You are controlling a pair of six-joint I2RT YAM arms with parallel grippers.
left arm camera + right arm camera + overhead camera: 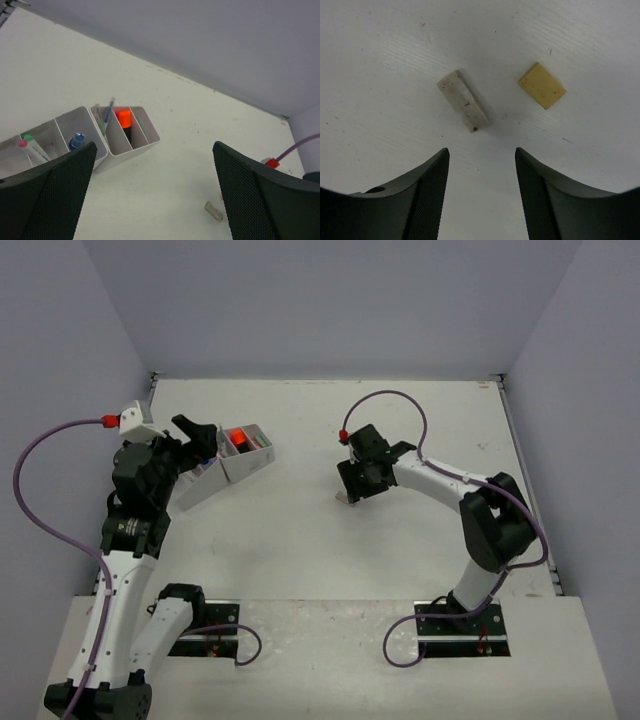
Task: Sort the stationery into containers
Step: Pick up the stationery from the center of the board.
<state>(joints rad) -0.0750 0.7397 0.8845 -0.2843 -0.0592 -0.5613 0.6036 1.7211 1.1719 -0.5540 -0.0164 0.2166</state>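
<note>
Two white divided containers stand at the left. One container [145, 142] [247, 462] holds an orange marker [124, 120] and thin pens [107, 114]. The other container [65, 131] [199, 488] holds pink-, green- and blue-capped markers. My left gripper [155, 195] [196, 430] hangs wide open and empty above them. A greyish white eraser [464, 101] [214, 211] and a small beige piece [542, 85] lie on the table. My right gripper [481, 150] [352, 488] hovers just short of the eraser, its jaws apart with nothing between them.
Grey walls enclose the white table [300, 540] on three sides. A purple cable with a red connector [271, 162] runs along the right arm [450, 480]. The left arm's purple cable [40, 500] loops out at the far left.
</note>
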